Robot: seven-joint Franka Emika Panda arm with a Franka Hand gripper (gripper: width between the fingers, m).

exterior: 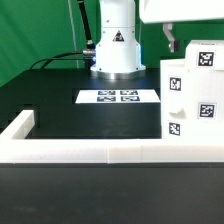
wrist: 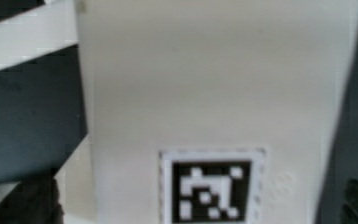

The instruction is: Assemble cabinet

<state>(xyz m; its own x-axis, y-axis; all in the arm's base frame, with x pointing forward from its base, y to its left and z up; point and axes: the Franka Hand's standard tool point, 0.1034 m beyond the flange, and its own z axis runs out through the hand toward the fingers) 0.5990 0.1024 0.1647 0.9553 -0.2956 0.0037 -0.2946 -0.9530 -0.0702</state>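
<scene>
The cabinet [exterior: 192, 95] is a white boxy body with black-and-white tags. It stands at the exterior view's right, against the low white rim. My gripper [exterior: 172, 40] hangs just above its top left corner, and only one dark finger shows clearly there. In the wrist view a white cabinet panel [wrist: 202, 90] with a tag [wrist: 211, 185] fills the picture. It lies between my gripper's [wrist: 190, 212] two dark fingers, which stand wide apart at either side. A dark gap shows beside the one finger [wrist: 16, 200]. The jaws look open around the panel.
The marker board [exterior: 118, 97] lies flat on the black table in front of the robot base [exterior: 115, 50]. A low white rim [exterior: 90, 152] runs along the near side and turns back at the exterior view's left [exterior: 20, 126]. A green backdrop stands behind.
</scene>
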